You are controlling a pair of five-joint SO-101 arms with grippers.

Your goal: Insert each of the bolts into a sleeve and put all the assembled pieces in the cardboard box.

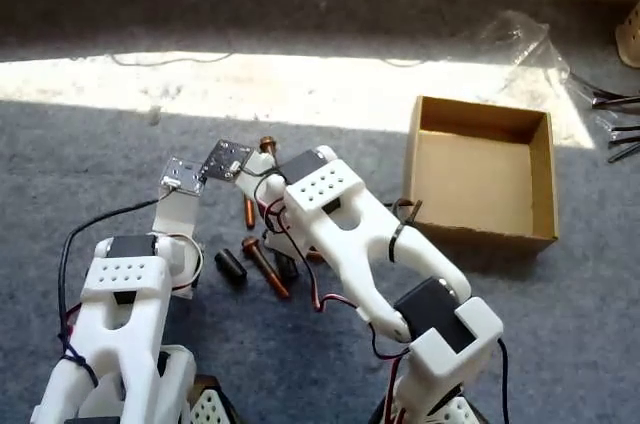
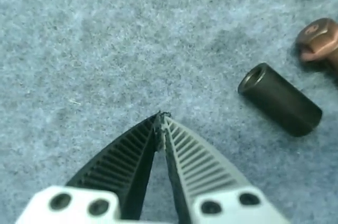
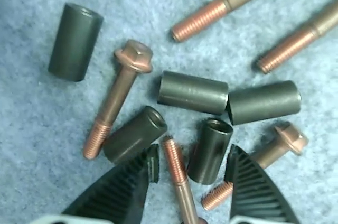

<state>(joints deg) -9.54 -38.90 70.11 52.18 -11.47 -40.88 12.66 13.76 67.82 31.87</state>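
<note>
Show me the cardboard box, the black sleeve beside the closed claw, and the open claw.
cardboard box (image 1: 478, 179), high view, on its bare inside floor.
black sleeve (image 2: 280, 100), left wrist view, middle of its side.
open claw (image 3: 193, 155), right wrist view, midway between its fingertips.

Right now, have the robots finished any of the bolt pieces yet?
Not yet. The cardboard box looks empty, and every bolt and sleeve in sight lies loose on the carpet; none looks joined. The right gripper is open over them, gripping nothing. The left gripper is shut and empty beside another sleeve. All the inserting and boxing is left.
</note>
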